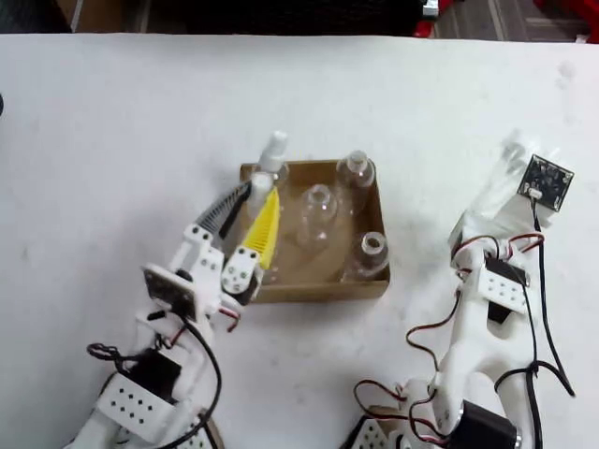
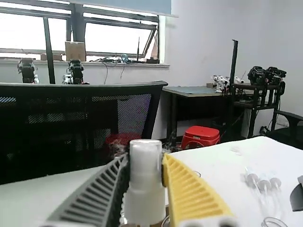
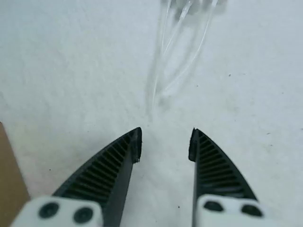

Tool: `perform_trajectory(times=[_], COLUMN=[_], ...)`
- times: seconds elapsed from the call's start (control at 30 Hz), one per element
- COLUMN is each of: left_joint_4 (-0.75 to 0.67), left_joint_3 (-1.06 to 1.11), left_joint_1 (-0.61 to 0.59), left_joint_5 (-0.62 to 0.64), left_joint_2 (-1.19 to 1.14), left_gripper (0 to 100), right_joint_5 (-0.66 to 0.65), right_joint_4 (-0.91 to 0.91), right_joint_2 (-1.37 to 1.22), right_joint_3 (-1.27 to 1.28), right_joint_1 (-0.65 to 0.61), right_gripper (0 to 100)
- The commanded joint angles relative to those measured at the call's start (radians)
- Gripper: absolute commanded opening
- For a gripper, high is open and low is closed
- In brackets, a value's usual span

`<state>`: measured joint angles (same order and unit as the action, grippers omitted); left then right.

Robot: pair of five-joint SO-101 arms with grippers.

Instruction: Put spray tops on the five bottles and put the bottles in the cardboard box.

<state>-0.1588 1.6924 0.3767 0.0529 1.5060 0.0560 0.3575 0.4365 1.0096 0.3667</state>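
Note:
The cardboard box (image 1: 314, 285) sits mid-table. Three clear bottles without tops stand in it (image 1: 356, 172), (image 1: 318, 208), (image 1: 372, 251). A bottle with a white spray top (image 1: 273, 152) stands at its back left corner. My left gripper (image 1: 258, 194) (image 2: 144, 163), one finger grey and one yellow, is shut on a white spray top (image 2: 143, 182) over the box's left side; what lies beneath the top is hidden. My right gripper (image 3: 164, 142) is open just above the table, right of the box, its fingers pointing at clear dip tubes of loose spray tops (image 3: 177, 42) (image 2: 262, 182).
The box's brown edge (image 3: 7, 182) lies close beside my right gripper. The right arm (image 1: 496, 281) and its wires (image 1: 538, 365) stand right of the box. Bare white table stretches left of and behind the box.

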Motion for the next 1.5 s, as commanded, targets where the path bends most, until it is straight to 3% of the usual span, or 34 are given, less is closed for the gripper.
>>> perform_trajectory(times=[0.0, 0.2, 0.37, 0.6, 0.8, 0.97, 1.2, 1.33, 1.47], left_joint_4=[0.049, 0.140, 0.276, 0.341, 0.488, 0.643, 0.888, 0.930, 0.930], left_joint_3=[0.005, 0.005, 0.000, -0.002, -0.115, -0.270, -0.356, -0.327, -0.241], left_joint_1=[-0.033, -0.027, -0.030, -0.035, -0.039, -0.096, -0.275, -0.386, -0.478], left_joint_5=[0.055, 0.055, 0.091, 0.101, 0.101, 0.107, 0.109, 0.101, 0.100], left_joint_2=[0.053, 0.125, 0.186, 0.292, 0.321, 0.321, 0.321, 0.321, 0.321], left_gripper=[2, 3, 18, 12, 12, 12, 12, 12, 12], right_joint_5=[-0.012, -0.012, -0.012, -0.012, -0.012, -0.012, -0.009, -0.008, -0.009], right_joint_4=[-0.016, -0.018, -0.018, -0.018, -0.018, -0.018, -0.013, -0.002, 0.170], right_joint_2=[0.004, 0.004, 0.004, 0.004, 0.004, 0.004, 0.007, 0.013, -0.004], right_joint_3=[-0.003, -0.003, -0.003, -0.003, -0.003, -0.003, -0.003, -0.023, -0.158], right_joint_1=[-0.007, -0.007, -0.007, -0.005, -0.005, -0.005, -0.005, -0.004, -0.005], right_gripper=[14.4, 14.4, 14.4, 14.4, 14.4, 14.4, 14.4, 14.4, 14.4])
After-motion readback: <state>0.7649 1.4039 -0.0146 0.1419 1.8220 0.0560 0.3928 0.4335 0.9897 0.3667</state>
